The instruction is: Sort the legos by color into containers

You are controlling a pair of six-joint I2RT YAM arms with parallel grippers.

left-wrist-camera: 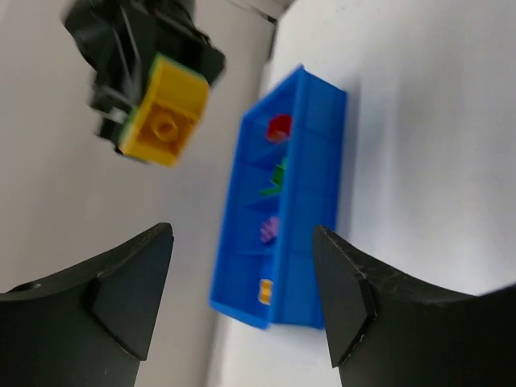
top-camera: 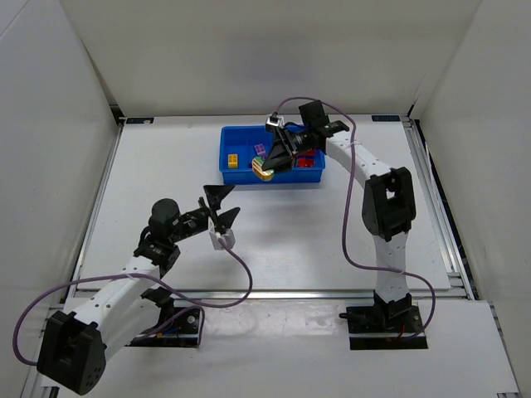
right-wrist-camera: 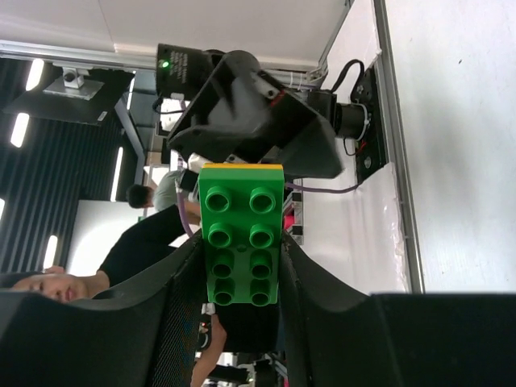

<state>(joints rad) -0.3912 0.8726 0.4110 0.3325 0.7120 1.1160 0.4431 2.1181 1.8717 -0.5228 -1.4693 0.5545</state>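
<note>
My right gripper (right-wrist-camera: 240,278) is shut on a green lego (right-wrist-camera: 242,234) that has a yellow lego (left-wrist-camera: 165,113) stuck to its far side. In the top view this pair (top-camera: 263,171) hangs over the front edge of the blue tray (top-camera: 274,177), left of its middle. The containers hold a yellow lego (top-camera: 235,158), a purple one (top-camera: 260,150), a green one (left-wrist-camera: 277,176) and a red one (top-camera: 305,162), each in its own section. My left gripper (top-camera: 222,207) stands open and empty over the table, in front of the tray, with its fingers (left-wrist-camera: 133,290) pointed at it.
White walls close in the table on three sides. Metal rails (top-camera: 431,191) run along the table's edges. The right arm (top-camera: 386,199) reaches from the near right up to the tray, with its cable looping beside it.
</note>
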